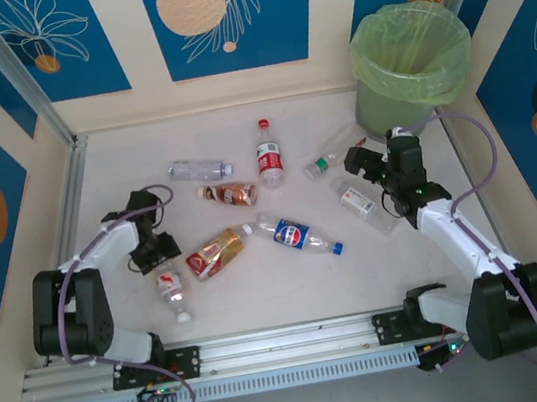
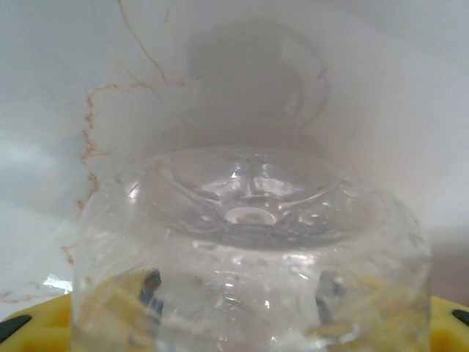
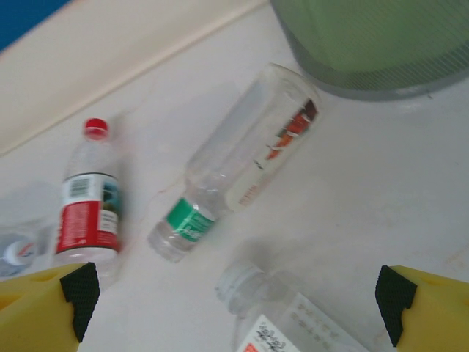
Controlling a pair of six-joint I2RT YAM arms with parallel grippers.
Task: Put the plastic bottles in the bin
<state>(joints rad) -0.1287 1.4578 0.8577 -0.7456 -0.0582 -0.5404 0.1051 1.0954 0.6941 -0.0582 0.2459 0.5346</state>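
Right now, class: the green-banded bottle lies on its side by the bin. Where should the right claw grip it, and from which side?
Take the green-banded bottle around its straight mid-body, coming down from above with the right claw set across its length. It lies flat and slanted, both long sides are free, and its neck end narrows.

2 arms bent forward, left gripper (image 1: 155, 250) low — jaws half apart, right gripper (image 3: 236, 292) spread wide

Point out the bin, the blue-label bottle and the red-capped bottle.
bin (image 1: 386, 110), top external view, grey-green wall below the bag.
blue-label bottle (image 1: 292, 234), top external view, on its label.
red-capped bottle (image 3: 88, 216), right wrist view, on its red label.
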